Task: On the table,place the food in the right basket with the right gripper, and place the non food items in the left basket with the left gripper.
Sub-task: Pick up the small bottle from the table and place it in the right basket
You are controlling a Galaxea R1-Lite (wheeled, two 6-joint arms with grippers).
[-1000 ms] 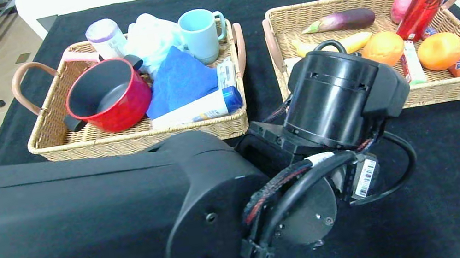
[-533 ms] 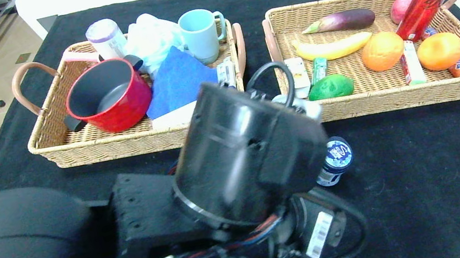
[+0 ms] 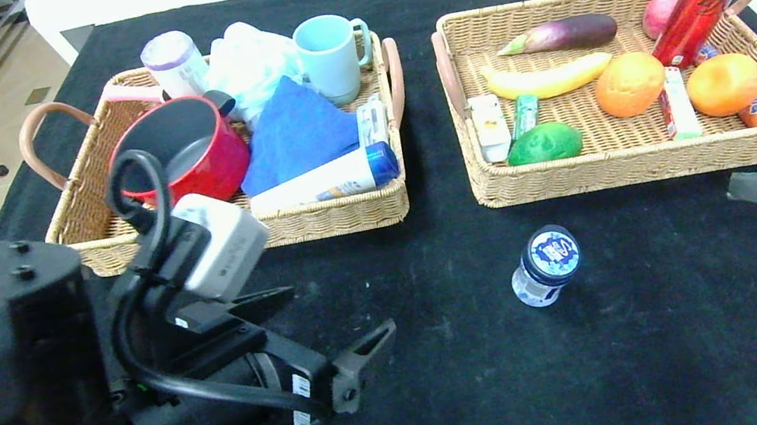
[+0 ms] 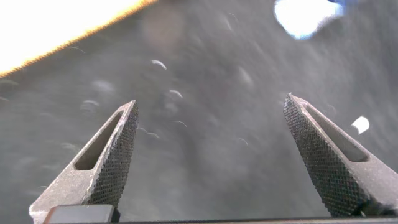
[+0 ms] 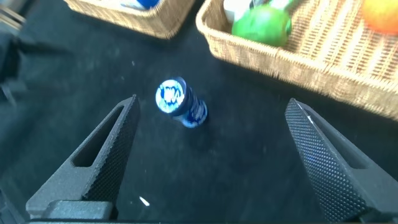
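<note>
- The left gripper [image 3: 332,328] is low over the table [image 3: 678,347] at about 8 o'clock in the head view, in front of the left basket [image 3: 318,219]. Its fingers [image 4: 112,162] are spread wide apart with nothing between them.
- The left basket, at about 11 o'clock, holds the red pot [image 3: 191,148], a blue cloth [image 3: 295,130], a light blue mug [image 3: 329,55] and the white bottle [image 3: 327,182] with blue cap, which lies along its near wall.
- The small blue-and-white tub [image 3: 545,265] stands alone on the black cloth near the centre, just in front of the right basket [image 3: 647,163].
- The right basket, at about 1 o'clock, holds the banana [image 3: 548,76], an eggplant [image 3: 560,34], two oranges [image 3: 630,82], a green round item [image 3: 544,142] and a red can [image 3: 698,5].
- The right gripper [image 5: 211,162] is at 3 o'clock, at the table edge. Its fingers are wide open and empty, and the tub [image 5: 180,102] is ahead of them.
</note>
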